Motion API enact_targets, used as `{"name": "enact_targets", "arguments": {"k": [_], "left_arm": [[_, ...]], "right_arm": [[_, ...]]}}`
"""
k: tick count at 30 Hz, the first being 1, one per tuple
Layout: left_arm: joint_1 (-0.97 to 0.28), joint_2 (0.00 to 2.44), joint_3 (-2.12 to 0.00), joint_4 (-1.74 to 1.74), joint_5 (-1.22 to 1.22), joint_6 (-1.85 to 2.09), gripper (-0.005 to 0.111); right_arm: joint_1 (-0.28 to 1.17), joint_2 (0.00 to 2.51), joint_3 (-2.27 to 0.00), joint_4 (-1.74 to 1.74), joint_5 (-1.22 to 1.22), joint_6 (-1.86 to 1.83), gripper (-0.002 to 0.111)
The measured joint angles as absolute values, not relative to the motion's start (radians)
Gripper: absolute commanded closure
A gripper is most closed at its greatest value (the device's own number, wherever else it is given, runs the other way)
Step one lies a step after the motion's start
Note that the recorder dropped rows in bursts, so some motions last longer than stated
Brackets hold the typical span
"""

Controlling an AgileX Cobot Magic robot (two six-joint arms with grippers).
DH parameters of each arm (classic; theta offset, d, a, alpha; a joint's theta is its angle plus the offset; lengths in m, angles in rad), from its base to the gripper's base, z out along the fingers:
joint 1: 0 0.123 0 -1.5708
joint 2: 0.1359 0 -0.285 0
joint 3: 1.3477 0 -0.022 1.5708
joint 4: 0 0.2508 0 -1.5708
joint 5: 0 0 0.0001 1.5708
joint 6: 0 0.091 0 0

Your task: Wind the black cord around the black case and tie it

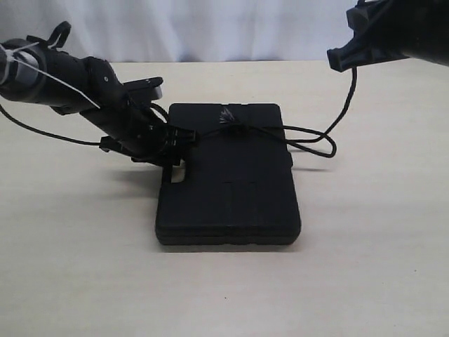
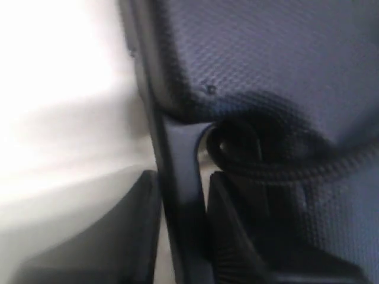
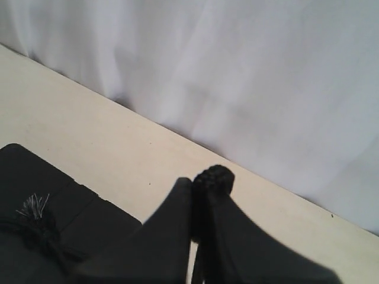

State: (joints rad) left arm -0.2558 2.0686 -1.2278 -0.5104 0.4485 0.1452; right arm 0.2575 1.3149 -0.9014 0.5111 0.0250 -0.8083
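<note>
The black case (image 1: 231, 182) lies flat in the middle of the table. The black cord (image 1: 316, 144) crosses the case's far part, where a knot with a frayed tuft (image 1: 228, 116) rests on the lid. It loops on the table to the right, then rises to my right gripper (image 1: 344, 60), high above the table at the back right. That gripper (image 3: 198, 195) is shut on the cord, whose braided end (image 3: 214, 177) sticks out past the fingertips. My left gripper (image 1: 179, 137) is at the case's left edge, its tips closed on the handle bar (image 2: 180, 189), beside a cord loop (image 2: 237, 145).
A white curtain (image 3: 266, 77) hangs behind the beige table (image 1: 77, 246). The left arm's thin smooth cable (image 1: 42, 130) trails over the table at the far left. The case (image 3: 35, 177) and tuft (image 3: 34, 207) show below the raised right gripper.
</note>
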Motion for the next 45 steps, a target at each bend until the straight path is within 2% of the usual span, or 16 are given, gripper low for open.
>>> {"name": "enact_targets", "arguments": {"k": [6,11,19,24,35,45], "left_arm": [[-0.241,2.06,-1.228,-0.506,0.446,0.145,0.107],[-0.166,2.008,-1.228,-0.486,0.535,0.16,0.107],[-0.023,1.944,-1.175,-0.472,0.64,0.219,0.107],[0.024,1.894,-1.173,-0.47,0.683,0.256,0.107],[0.094,1.877,-1.17,-0.466,0.747,0.279,0.107],[0.147,1.875,-1.127,-0.472,0.727,0.292,0.107]], "right_arm": [[0.258,1.315,-0.901,0.511,0.039,-0.808,0.104],[0.258,1.315,-0.897,0.511,0.019,-0.786,0.104],[0.258,1.315,-0.775,0.615,-0.252,-0.777,0.104],[0.258,1.317,-0.7,0.796,-0.45,-0.929,0.104],[0.258,1.327,-0.686,1.165,-0.639,-1.307,0.104],[0.106,1.38,-0.686,1.28,-0.63,-1.386,0.104]]}}
